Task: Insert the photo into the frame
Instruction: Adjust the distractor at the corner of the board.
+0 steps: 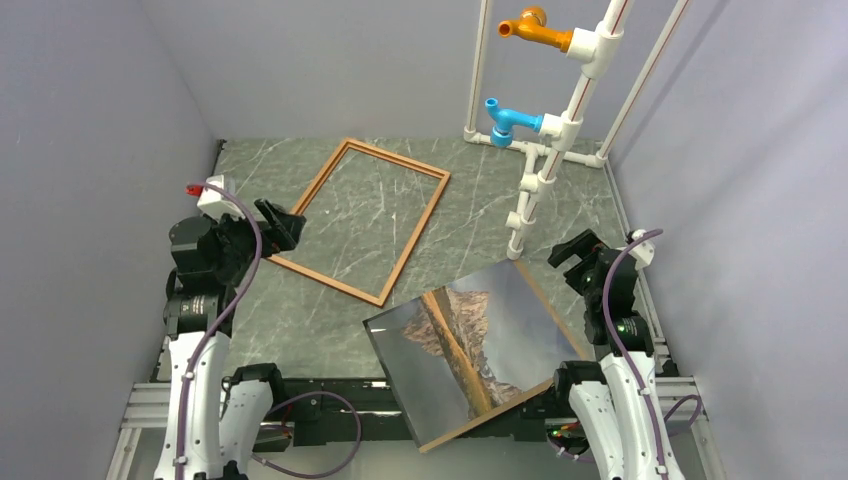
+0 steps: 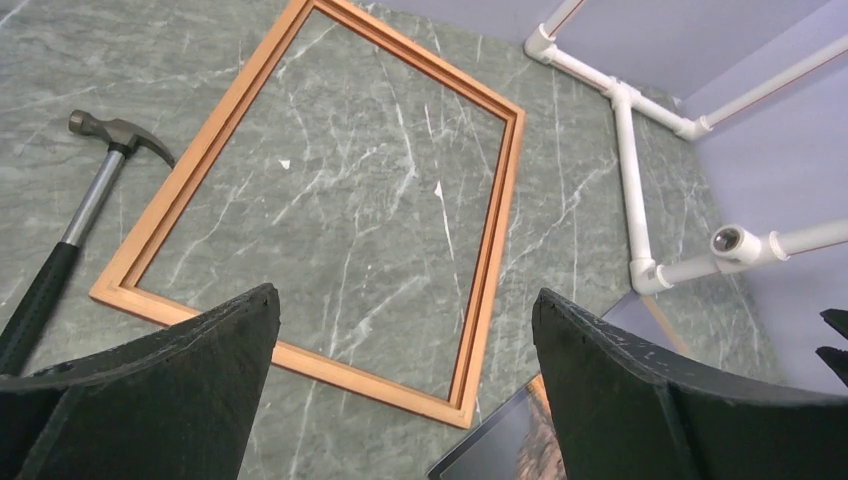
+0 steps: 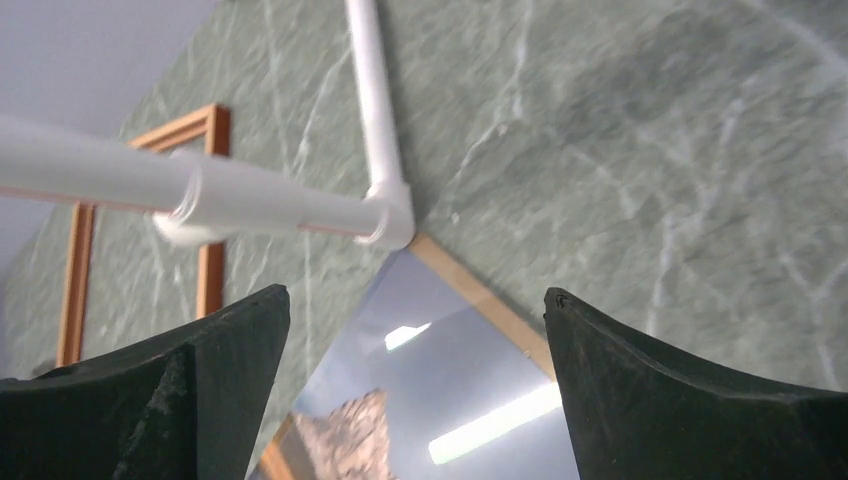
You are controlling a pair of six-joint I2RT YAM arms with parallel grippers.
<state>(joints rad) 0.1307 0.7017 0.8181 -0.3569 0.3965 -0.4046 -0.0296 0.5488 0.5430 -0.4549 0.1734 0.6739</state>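
The frame (image 1: 413,240) of thin reddish-brown moulding lies flat and empty on the green marble table, at the middle left. It also shows in the left wrist view (image 2: 490,240). The photo (image 1: 470,345), a glossy mountain print, lies face up on a brown backing board (image 1: 543,300) at the near middle, reaching over the table's near edge. My left gripper (image 1: 283,225) is open and empty above the frame's near-left corner (image 2: 405,295). My right gripper (image 1: 572,250) is open and empty above the photo's far corner (image 3: 415,293). The photo (image 3: 450,400) shows between its fingers.
A white PVC pipe rack (image 1: 560,130) with an orange fitting (image 1: 535,30) and a blue fitting (image 1: 510,120) stands at the back right; its base pipe (image 3: 375,110) ends by the photo's far corner. A hammer (image 2: 70,230) lies left of the frame. Grey walls enclose the table.
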